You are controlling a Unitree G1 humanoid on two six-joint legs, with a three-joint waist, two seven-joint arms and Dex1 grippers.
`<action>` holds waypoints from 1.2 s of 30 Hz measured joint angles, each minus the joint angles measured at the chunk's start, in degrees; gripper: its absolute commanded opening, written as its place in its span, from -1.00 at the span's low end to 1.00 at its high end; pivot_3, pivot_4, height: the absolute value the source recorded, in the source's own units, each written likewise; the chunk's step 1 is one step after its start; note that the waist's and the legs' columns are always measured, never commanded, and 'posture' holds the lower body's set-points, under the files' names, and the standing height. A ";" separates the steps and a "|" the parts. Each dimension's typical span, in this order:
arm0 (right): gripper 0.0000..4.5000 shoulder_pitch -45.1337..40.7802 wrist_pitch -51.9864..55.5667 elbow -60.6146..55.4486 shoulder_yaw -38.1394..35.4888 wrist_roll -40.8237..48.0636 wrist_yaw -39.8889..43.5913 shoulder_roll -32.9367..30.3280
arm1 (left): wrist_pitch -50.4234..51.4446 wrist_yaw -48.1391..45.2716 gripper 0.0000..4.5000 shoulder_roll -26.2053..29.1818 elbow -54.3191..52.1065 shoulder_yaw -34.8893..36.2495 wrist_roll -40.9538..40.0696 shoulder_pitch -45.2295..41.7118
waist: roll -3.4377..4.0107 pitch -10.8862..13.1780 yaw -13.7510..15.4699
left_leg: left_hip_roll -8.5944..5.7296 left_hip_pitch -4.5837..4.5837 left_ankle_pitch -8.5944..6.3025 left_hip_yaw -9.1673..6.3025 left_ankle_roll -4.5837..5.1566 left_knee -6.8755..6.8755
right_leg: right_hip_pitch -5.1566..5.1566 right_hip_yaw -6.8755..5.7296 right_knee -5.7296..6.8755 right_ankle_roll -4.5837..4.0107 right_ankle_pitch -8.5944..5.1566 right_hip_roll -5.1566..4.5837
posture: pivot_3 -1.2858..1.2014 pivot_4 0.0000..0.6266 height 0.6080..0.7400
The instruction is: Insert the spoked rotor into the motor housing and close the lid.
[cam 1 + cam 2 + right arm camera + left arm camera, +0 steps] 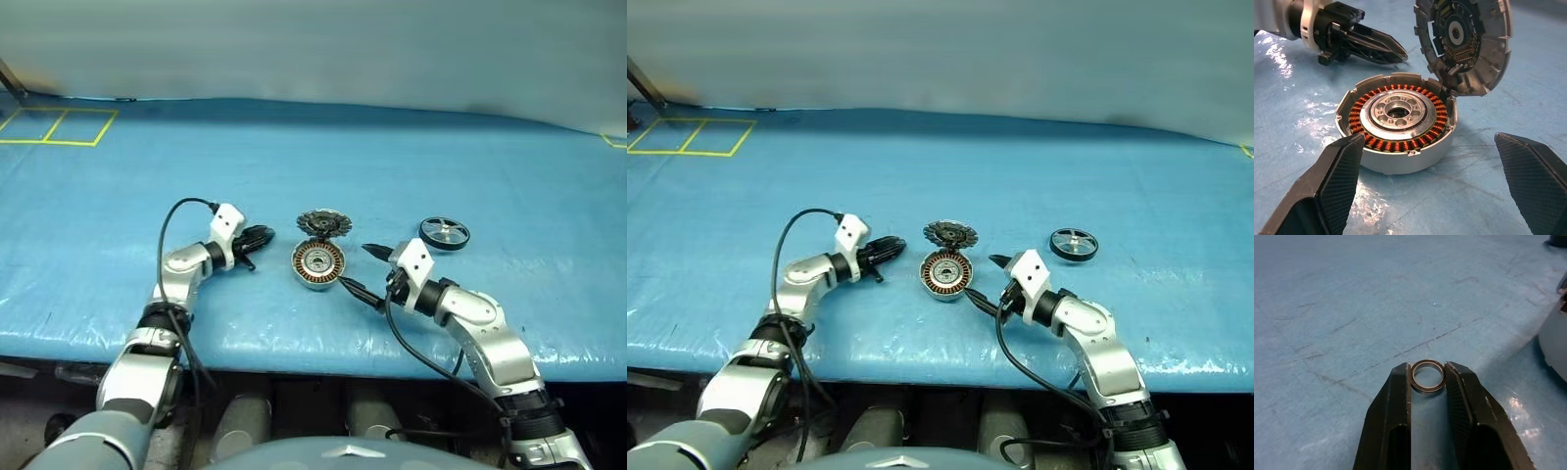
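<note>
Rotor insertion has not begun: the spoked rotor (445, 233) lies flat on the blue desk (411, 157), well apart from both grippers, beyond and to the right of the right arm. Left gripper (1428, 377) is nearly closed, pinching a small thin metal ring (1428, 376) between its black ribbed fingers. Right gripper (1430, 161) stands wide open and empty, its textured pads flanking the motor housing (1398, 122) without touching it. The housing is a shallow aluminium puck with copper windings around a machined hub. The lid (1464, 41), a finned grey disc, is tilted up against the housing's far rim. Judgement: the next move calls for bringing in the held ring and aligning it squarely over the hub.
</note>
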 measured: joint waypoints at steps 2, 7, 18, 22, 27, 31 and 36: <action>1.00 0.09 -0.45 0.84 0.37 0.12 1.14 -0.01 | 3.94 -3.30 -0.70 1.93 -8.23 -0.01 -2.43 3.96 | 0.00 0.00 0.01 | 0.00 0.01 -0.01 0.00 0.01 -0.01 | 0.01 0.01 -0.01 -0.03 -0.01 -0.01 | 0.03 -0.52 1.00; 1.00 -0.02 -1.12 2.93 0.82 0.40 3.38 0.07 | 10.41 -7.17 -0.70 4.96 -22.33 -1.80 -4.65 9.61 | 0.01 0.00 0.36 | 0.01 0.03 -0.01 -0.01 0.00 0.01 | 0.03 0.01 0.02 -0.33 -0.18 -0.01 | 0.03 -0.52 1.00; 1.00 -0.55 -1.77 5.31 1.20 0.22 4.70 0.38 | 11.90 -7.81 -0.70 4.39 -30.71 -10.98 -1.34 9.25 | 0.01 0.00 0.68 | 0.02 0.02 -0.01 0.01 0.01 0.01 | 0.02 0.01 0.00 -0.33 -0.18 0.00 | 0.03 -0.52 1.00; 1.00 -0.50 -1.82 5.33 1.22 0.18 4.70 0.43 | 11.06 -6.98 -0.70 2.43 -26.50 -12.55 0.54 5.42 | 0.01 0.00 0.80 | 0.01 0.03 0.00 0.02 0.01 0.03 | 0.04 0.02 0.00 -0.30 -0.16 0.00 | 0.03 -0.52 1.00; 1.00 -0.07 -1.89 5.22 1.22 0.23 4.84 0.40 | 8.88 -6.67 -0.70 0.02 -20.81 -14.24 2.47 2.01 | 0.00 0.01 0.75 | 0.00 0.01 -0.01 0.02 0.02 0.02 | 0.02 0.01 -0.01 -0.14 -0.07 0.00 | 0.03 -0.52 1.00; 1.00 0.41 -2.30 5.10 1.22 0.28 4.92 0.37 | 7.78 -7.06 -0.70 -1.20 -18.19 -14.83 2.87 0.29 | 0.00 0.01 0.68 | 0.00 0.00 -0.01 0.02 0.02 0.02 | 0.02 0.01 -0.01 -0.08 -0.04 0.00 | 0.03 -0.52 1.00; 1.00 1.37 -2.98 4.87 1.24 0.32 4.88 0.38 | 7.21 -7.52 -0.70 -2.16 -16.91 -15.58 3.21 -0.89 | 0.00 0.01 0.70 | 0.00 0.00 -0.01 0.02 0.02 0.02 | 0.02 0.01 -0.01 -0.07 -0.04 0.00 | 0.03 -0.52 1.00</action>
